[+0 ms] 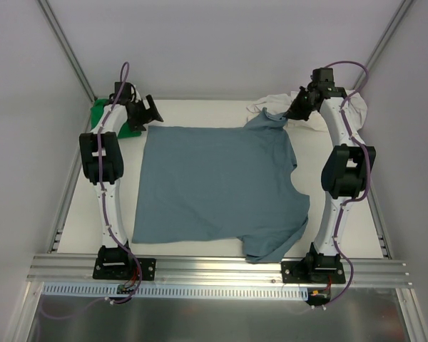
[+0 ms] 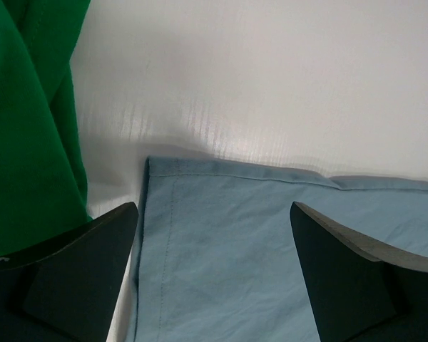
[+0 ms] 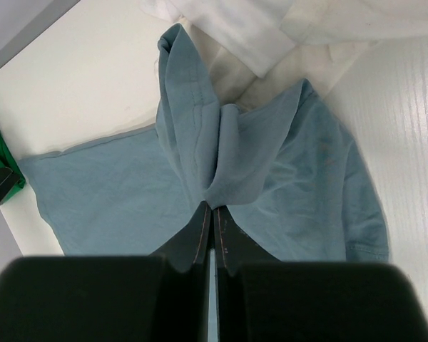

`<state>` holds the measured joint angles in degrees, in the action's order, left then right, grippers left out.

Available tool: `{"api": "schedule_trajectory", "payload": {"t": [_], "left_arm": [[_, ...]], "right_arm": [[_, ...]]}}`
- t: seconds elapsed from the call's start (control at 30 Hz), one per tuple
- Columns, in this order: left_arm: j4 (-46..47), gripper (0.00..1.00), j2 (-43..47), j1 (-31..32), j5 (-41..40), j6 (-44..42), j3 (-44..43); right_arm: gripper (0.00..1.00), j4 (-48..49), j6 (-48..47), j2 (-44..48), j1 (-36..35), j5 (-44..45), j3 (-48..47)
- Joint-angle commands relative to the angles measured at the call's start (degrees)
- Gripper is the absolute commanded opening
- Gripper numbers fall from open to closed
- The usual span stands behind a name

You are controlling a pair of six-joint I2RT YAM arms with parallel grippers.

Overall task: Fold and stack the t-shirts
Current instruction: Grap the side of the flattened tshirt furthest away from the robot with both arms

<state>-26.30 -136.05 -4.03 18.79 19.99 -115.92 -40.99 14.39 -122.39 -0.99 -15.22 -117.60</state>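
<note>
Slate-blue t-shirt (image 1: 214, 185) lies spread flat on the table (image 1: 200, 112), right gripper (image 3: 212, 212) clamped on its bunched far sleeve, left gripper (image 2: 214, 242) hanging wide open over the far-left corner. Smart move: left pinches that corner cleanly, clear of the green t-shirt (image 2: 28, 121) beside it, so both ends lift level.
</note>
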Motion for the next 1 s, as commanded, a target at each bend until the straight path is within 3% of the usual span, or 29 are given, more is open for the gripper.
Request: {"api": "schedule_trajectory", "payload": {"t": [0.0, 0.37, 0.63, 0.87, 0.97], "left_arm": [[-1.1, 0.9, -1.2, 0.5, -1.4, -1.1, -2.1], [-4.5, 0.9, -4.1, 0.5, -1.7, -0.7, -6.9], [-7.6, 0.86, -7.7, 0.6, 2.8, 0.6, -11.0], [-7.8, 0.72, -8.2, 0.7, 4.8, 0.8, -10.8], [-8.2, 0.58, -8.4, 0.7, 5.7, 0.9, -10.9]], "right_arm": [[0.0, 0.0, 0.5, 3.4, -0.4, 0.5, -1.5], [0.0, -0.2, 0.8, 2.4, -0.4, 0.3, -3.2], [0.0, -0.6, 0.5, 2.2, -0.3, 0.5, -3.9], [0.0, -1.2, 0.4, 1.4, -0.3, 0.5, -5.4], [0.0, -1.2, 0.3, 1.3, -0.3, 0.6, -5.5]]}}
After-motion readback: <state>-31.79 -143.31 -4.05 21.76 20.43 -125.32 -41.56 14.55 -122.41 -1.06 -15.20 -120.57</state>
